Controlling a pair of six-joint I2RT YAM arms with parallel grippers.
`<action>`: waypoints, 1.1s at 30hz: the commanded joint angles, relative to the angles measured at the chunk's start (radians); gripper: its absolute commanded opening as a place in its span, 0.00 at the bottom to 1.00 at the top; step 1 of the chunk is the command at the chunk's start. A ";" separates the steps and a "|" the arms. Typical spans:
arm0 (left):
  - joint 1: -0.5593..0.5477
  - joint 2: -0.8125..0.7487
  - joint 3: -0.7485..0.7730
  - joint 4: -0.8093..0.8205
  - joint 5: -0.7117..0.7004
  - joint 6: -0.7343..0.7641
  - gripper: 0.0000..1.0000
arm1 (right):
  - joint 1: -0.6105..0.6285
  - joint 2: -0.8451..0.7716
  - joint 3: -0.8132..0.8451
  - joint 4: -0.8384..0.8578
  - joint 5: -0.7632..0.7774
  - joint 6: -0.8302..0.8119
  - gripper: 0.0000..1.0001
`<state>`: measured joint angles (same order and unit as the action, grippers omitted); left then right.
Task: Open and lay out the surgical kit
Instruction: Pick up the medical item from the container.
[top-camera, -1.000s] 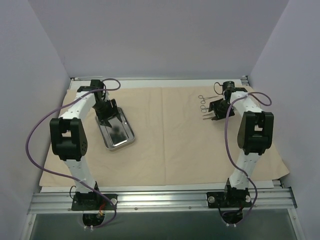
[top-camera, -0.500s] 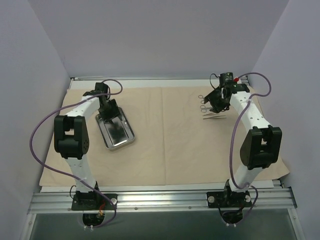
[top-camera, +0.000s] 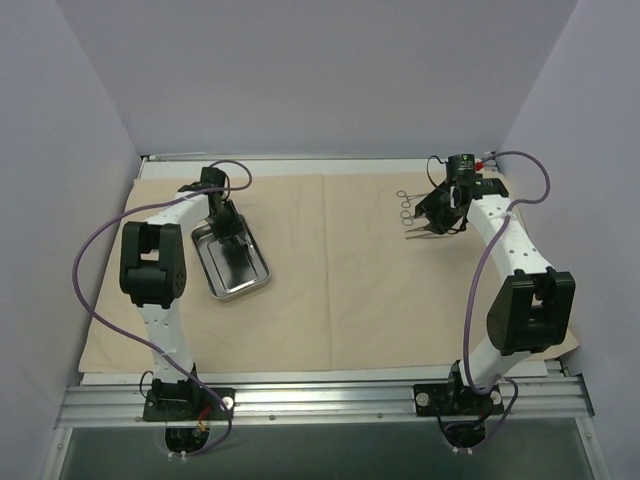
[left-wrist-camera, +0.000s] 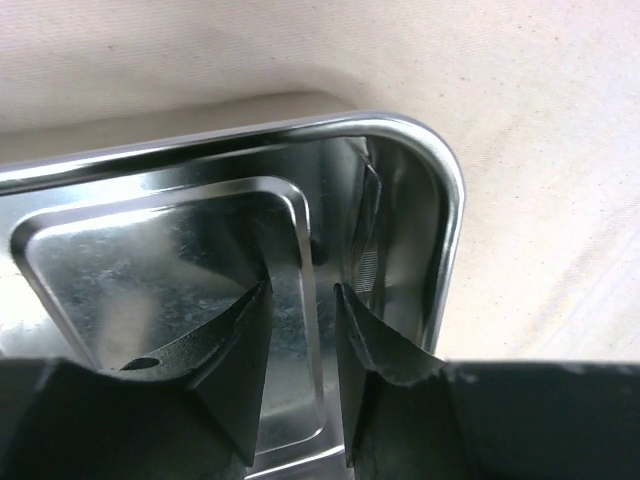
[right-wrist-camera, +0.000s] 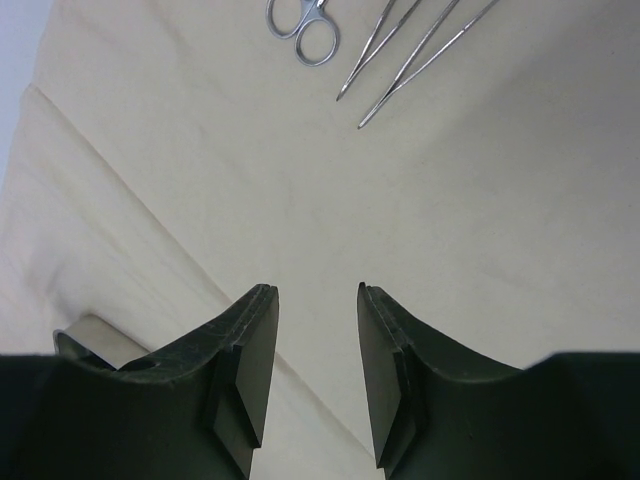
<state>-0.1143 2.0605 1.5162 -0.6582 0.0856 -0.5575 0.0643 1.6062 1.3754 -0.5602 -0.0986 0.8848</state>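
Take twelve o'clock as the far side of the overhead view. Your widest free lane is the bare middle of the cloth wrap (top-camera: 340, 280), which is open from the centre down to six o'clock. At ten o'clock the steel tray (top-camera: 243, 278) blocks any low pass. The left gripper (top-camera: 226, 224) sits inside the tray's far end, with the raised wall close at its three o'clock in the wrist view. At two o'clock the thin instruments (top-camera: 404, 207) lie just at nine o'clock of the right gripper (top-camera: 436, 216), with bare cloth beneath it. The left wall (top-camera: 60, 200) and right wall (top-camera: 590, 150) hem you in at nine and three o'clock.
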 joint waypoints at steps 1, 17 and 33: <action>-0.018 0.003 0.036 0.029 -0.018 -0.015 0.39 | -0.006 -0.035 -0.019 -0.003 -0.009 -0.017 0.38; -0.024 0.117 0.151 -0.050 -0.050 0.021 0.50 | 0.006 -0.029 -0.036 0.022 -0.024 -0.001 0.34; -0.033 0.115 0.179 -0.241 -0.242 0.111 0.22 | 0.022 -0.022 -0.041 0.049 -0.035 0.014 0.32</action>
<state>-0.1509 2.1914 1.7340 -0.8272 -0.0799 -0.4820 0.0795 1.6062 1.3331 -0.5110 -0.1318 0.8925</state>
